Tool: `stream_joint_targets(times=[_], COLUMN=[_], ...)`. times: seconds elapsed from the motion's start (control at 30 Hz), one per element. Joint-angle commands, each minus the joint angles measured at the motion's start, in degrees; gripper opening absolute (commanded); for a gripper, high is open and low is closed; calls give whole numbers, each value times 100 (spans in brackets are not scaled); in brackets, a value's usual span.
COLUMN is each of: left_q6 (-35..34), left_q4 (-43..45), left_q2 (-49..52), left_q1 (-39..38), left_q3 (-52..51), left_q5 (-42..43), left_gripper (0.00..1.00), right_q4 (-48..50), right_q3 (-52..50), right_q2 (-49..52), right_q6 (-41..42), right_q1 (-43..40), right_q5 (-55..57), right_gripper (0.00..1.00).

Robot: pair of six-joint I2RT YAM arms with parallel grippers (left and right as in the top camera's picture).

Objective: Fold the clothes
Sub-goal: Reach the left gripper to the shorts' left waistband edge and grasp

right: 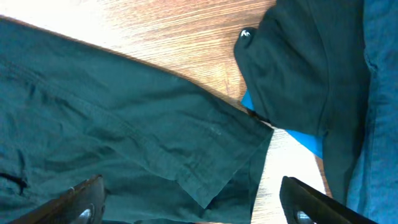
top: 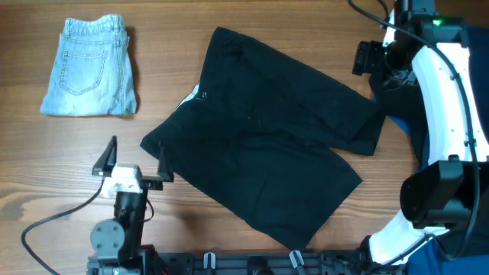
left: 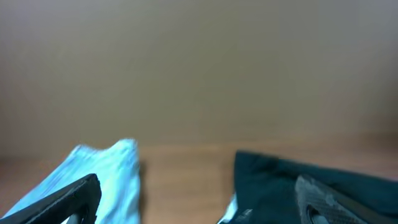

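Observation:
Black shorts (top: 267, 130) lie spread flat and slanted across the middle of the table. Folded light denim shorts (top: 90, 67) sit at the far left. My left gripper (top: 137, 150) is open and empty, high over bare wood just left of the black shorts' near-left corner. In the left wrist view its jaws (left: 199, 208) frame the denim (left: 106, 180) on the left and the black shorts (left: 298, 180) on the right. My right gripper (top: 362, 58) is by the shorts' far-right leg. In the right wrist view it (right: 199, 208) is open and empty above the leg hem (right: 205, 183).
More clothes are heaped at the right edge: a dark garment (right: 292, 68), a blue denim piece (right: 379, 124) and a bright blue scrap (right: 298, 140). The heap also shows in the overhead view (top: 405, 126), behind the white right arm (top: 443, 92). A cable (top: 53, 218) trails at the front left.

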Motion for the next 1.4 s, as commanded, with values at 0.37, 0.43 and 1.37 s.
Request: stream_joint_targets(times=[0.37,0.43,1.37], left_q6=[538,538,1366], left_q4=[-4876,-5866,-6148], left_q2=[5639,6953,11460], left_q1=[-35,-35,-35], left_q3=[5807,7086,8168], left_q5=[1189,1187,623], left_gripper=[100,100,63], right_q4=[22,28,1134], right_q3=[-17,-17,-17], right_q2=[-24,-24,-24], right_q6=[35,35,39], right_q1=[-13,-13,-13], right_q5=[-153,-153,-155], right_gripper=[100,100,100])
